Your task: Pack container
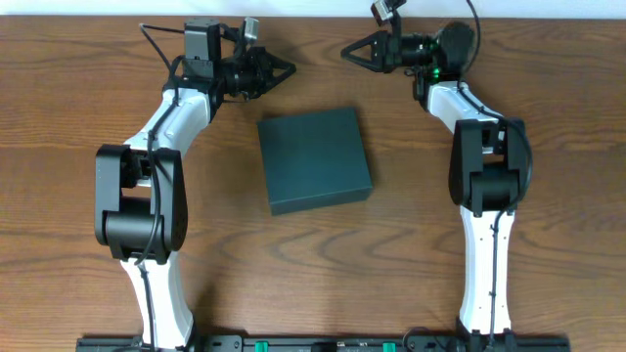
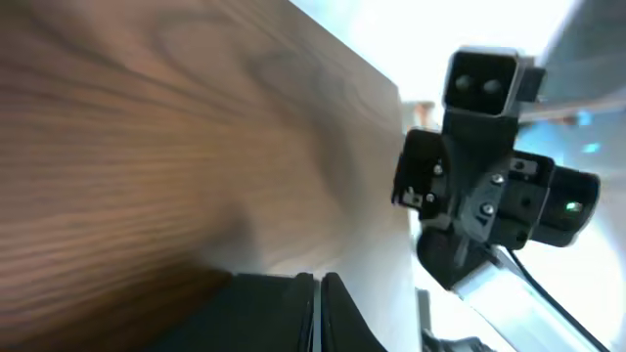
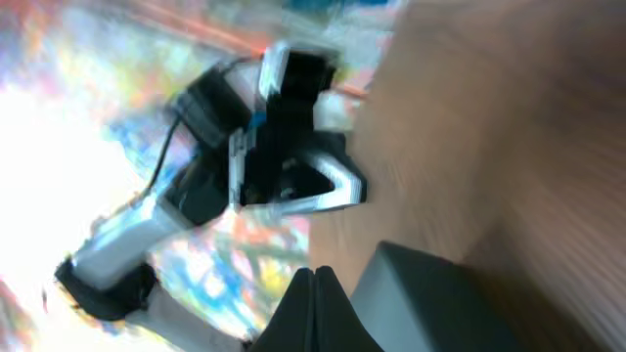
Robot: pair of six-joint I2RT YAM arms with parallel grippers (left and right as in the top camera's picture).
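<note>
The container (image 1: 313,161) lies closed at the centre of the table (image 1: 59,147), nearward of both claws. The left gripper (image 1: 290,69) and right gripper (image 1: 344,52), both clenched empty, face each other at the far side. The left appears slightly nearer the container.

Beneath me a dark brown wood-grain table (image 1: 59,117) filled nearly the whole overhead frame. A pale strip (image 1: 293,8) ran along the top edge. Bright light (image 2: 391,29) washed out my left wrist view's upper right.
</note>
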